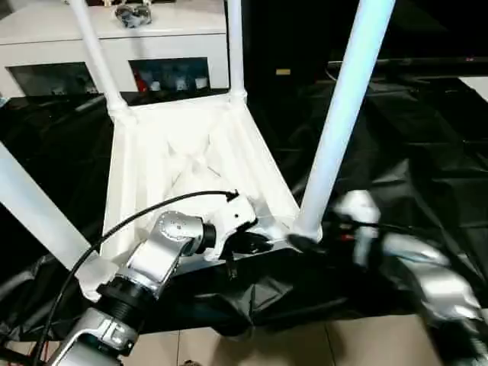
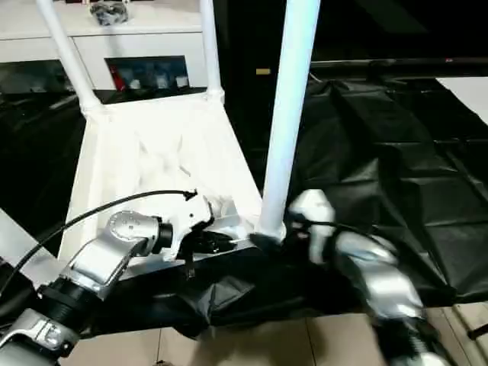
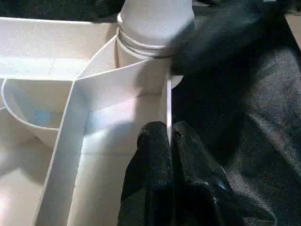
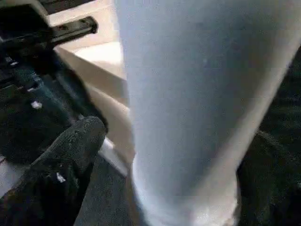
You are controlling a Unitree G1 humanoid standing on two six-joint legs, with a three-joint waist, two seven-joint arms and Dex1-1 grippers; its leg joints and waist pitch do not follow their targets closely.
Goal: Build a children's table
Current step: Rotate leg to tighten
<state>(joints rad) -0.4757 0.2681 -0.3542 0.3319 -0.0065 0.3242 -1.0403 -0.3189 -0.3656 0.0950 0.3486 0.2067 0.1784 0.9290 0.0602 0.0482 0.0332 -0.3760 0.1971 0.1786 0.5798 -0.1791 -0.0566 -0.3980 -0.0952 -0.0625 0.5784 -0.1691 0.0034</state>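
Left eye view: the right gripper (image 1: 309, 245) is smeared by blur, its fingers spread on either side of the near right leg (image 1: 339, 126) at its base, not closed on it. All four leg tops are cut off. The tabletop (image 1: 191, 164) lies upside down on the bench's black sheet (image 1: 412, 152), ribbed underside up, white legs standing in its corner sockets. The left gripper (image 3: 169, 141) is clenched on the tabletop's thin near rim.
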